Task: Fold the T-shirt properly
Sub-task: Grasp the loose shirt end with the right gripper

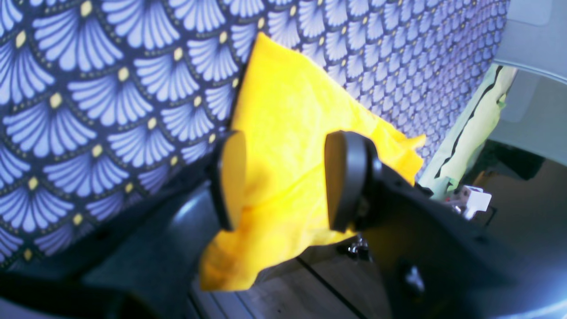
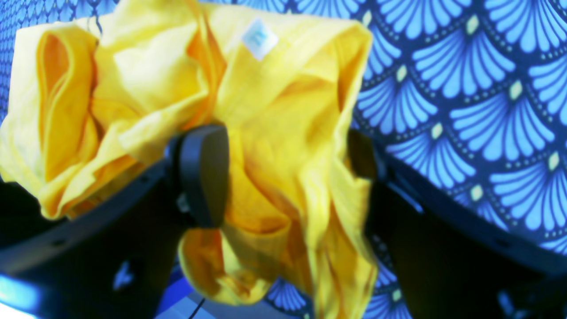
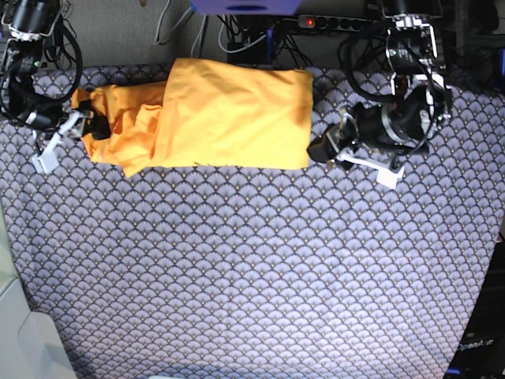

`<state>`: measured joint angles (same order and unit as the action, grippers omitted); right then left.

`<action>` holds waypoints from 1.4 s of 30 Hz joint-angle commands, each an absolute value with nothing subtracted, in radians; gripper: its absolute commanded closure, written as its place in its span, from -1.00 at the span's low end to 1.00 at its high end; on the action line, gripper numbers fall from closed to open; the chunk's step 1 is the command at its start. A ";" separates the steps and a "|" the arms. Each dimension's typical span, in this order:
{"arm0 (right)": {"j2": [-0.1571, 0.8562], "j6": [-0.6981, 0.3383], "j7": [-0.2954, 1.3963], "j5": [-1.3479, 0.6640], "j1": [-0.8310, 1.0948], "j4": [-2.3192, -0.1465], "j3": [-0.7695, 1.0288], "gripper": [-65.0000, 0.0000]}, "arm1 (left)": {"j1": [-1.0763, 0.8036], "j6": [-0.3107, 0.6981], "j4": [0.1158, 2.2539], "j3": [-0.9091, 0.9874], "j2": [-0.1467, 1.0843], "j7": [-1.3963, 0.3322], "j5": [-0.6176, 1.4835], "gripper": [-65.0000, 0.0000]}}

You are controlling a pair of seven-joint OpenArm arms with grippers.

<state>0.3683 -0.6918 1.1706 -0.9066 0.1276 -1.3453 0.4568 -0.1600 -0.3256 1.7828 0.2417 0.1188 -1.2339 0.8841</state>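
T-shirt (image 3: pixel 237 118) looks mid-fold tbh. Left gripper (image 1: pixel 285 181) and right gripper (image 2: pixel 290 173) both open at its opposite ends; next, probably grab and straighten its rumpled end.

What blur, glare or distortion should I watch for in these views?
Left wrist: hand blurred, shirt washed out in places. Right wrist: hand soft, folds pale toward the top. Base: sharper, scallop-patterned cover legible.
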 commanded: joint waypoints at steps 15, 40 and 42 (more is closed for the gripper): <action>0.366 -0.698 1.230 -0.901 0.101 -1.356 0.456 0.74 | -0.148 -0.323 1.773 0.242 0.122 -1.210 0.909 0.13; 0.220 -0.698 1.395 -0.903 0.134 -1.906 0.456 0.86 | -0.148 -0.321 1.710 0.242 0.108 -1.155 0.914 0.13; 0.191 -0.698 1.396 -0.903 0.128 -1.928 0.456 0.86 | -0.148 -0.321 1.709 0.242 0.108 -1.155 0.915 0.13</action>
<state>0.1791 -0.6926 1.4139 -0.8810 0.1421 -1.9087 0.4515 -0.1574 -0.3252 1.6894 0.2401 0.1024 -1.1545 0.8848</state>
